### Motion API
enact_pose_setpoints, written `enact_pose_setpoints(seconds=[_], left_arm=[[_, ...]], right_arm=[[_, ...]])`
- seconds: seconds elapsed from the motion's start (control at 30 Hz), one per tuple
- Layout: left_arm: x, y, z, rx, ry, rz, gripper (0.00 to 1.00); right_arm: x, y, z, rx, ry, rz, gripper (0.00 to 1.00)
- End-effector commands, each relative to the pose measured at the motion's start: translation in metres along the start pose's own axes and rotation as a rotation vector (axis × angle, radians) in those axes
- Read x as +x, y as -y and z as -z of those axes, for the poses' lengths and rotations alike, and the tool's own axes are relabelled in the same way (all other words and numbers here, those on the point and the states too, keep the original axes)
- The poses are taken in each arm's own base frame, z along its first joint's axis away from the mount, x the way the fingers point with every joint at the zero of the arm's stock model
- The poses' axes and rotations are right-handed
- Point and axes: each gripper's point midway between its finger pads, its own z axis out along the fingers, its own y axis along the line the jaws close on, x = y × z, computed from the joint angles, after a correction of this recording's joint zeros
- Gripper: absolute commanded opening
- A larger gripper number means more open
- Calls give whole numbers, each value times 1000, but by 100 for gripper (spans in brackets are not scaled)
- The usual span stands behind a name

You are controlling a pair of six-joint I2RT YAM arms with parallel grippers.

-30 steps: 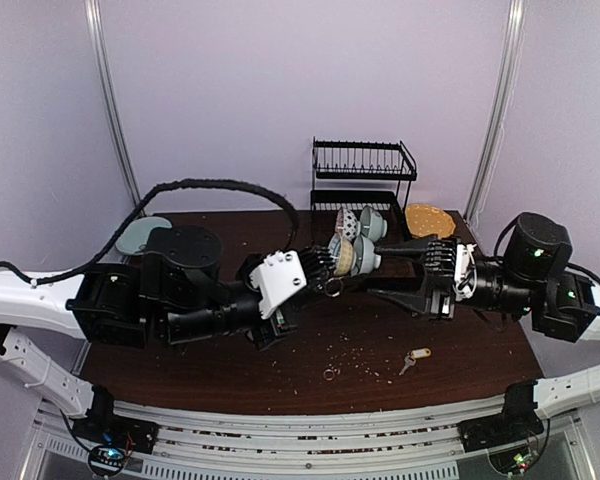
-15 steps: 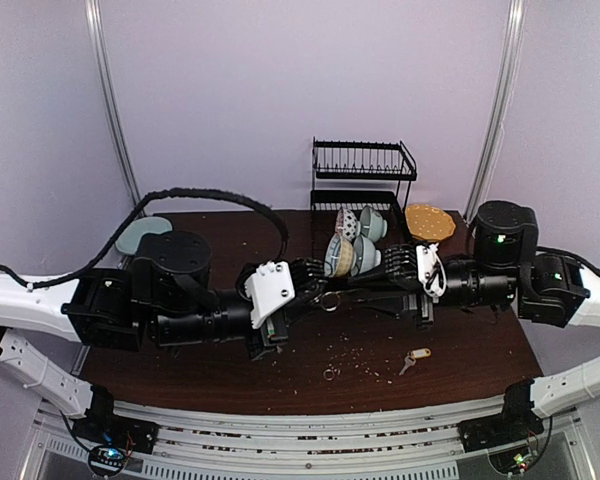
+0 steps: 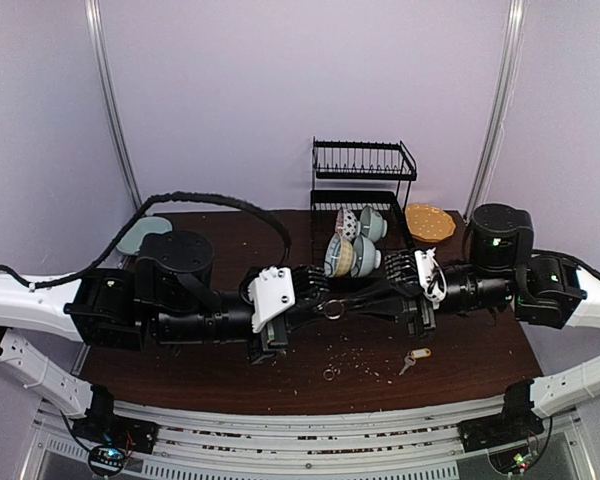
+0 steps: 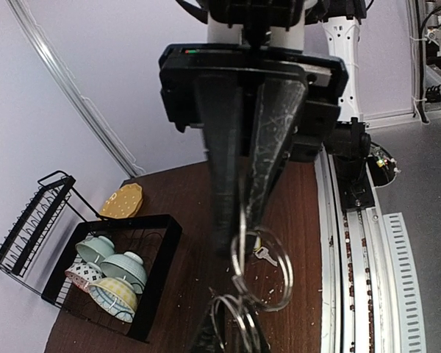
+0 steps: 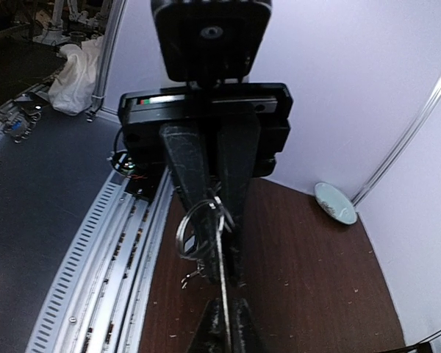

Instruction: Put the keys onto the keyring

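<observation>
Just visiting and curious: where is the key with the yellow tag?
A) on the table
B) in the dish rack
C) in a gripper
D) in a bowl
A: the key with its yellow tag lies on the table, apart from the keyring.

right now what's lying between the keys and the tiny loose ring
Just scattered crumbs on bare table from the keys to the loose ring; top view.
</observation>
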Motion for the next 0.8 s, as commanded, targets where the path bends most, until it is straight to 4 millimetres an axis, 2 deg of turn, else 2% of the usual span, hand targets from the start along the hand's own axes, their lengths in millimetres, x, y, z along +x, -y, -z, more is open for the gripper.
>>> enact_pose_setpoints(seconds=[0.0,0.23,0.3,0.4,0.53,0.67,0.77], left_arm=[[-19,2,-1,22,87,-13,0],[-24,3,-3,19,129,-49,0],[-22,0,-3,-6,138,-59,19],[-23,-7,-2,-52,158,-54,32],[-25,-18,-3,-117,153,-53,35],[-17,-17,-13,-118,101,-83,45],[-12,-13,-21,-103,70,-113,43]], right_arm=[[2,-9,-5,-54,11,-32,0],[8,-10,-10,-61,1,-99,0],[9,-11,-10,-65,-2,-120,0],[8,-12,-8,-69,-1,-138,0],[7,-15,-6,-82,2,-146,0],[6,-16,-4,-85,12,-151,0],[4,-16,-3,-87,18,-152,0]])
